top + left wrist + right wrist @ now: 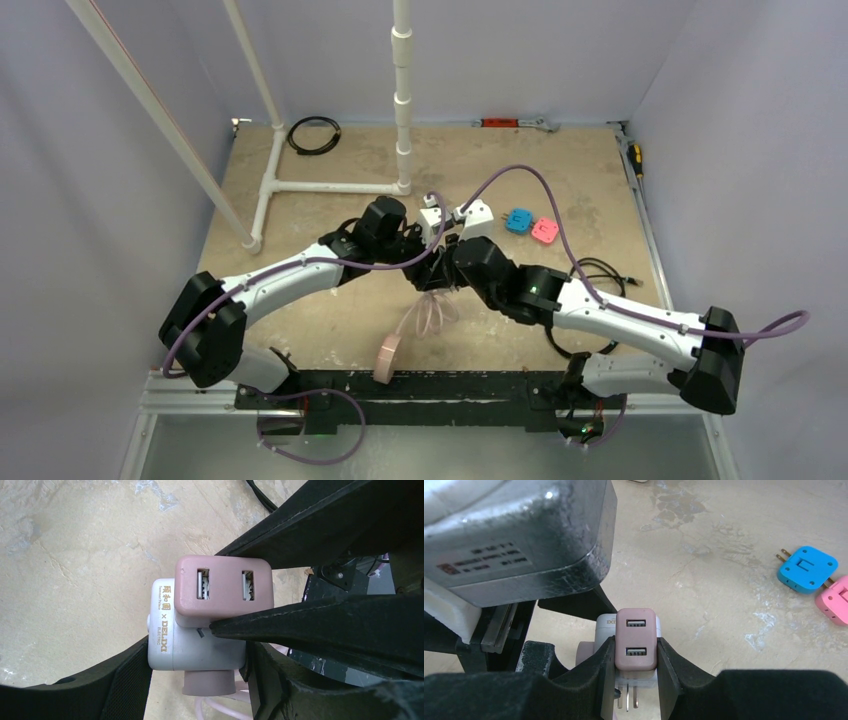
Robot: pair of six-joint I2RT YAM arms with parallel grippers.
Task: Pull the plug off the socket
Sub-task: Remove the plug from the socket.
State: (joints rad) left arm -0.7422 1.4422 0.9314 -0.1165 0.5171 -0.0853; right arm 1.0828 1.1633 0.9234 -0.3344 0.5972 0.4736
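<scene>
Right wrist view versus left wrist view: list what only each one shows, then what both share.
Only the right wrist view: metal prongs showing below the pink plug, and a blue adapter and a pink adapter lying on the table. Only the left wrist view: the gold DELIXI lettering readable in full on the white socket, and a black cable at the top. Both: the right claw pinching the pink plug with its two USB ports, against the white socket.

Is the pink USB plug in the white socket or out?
Out, it appears: bare prongs show below the plug, gripped by the right end effector, beside the socket.
</scene>
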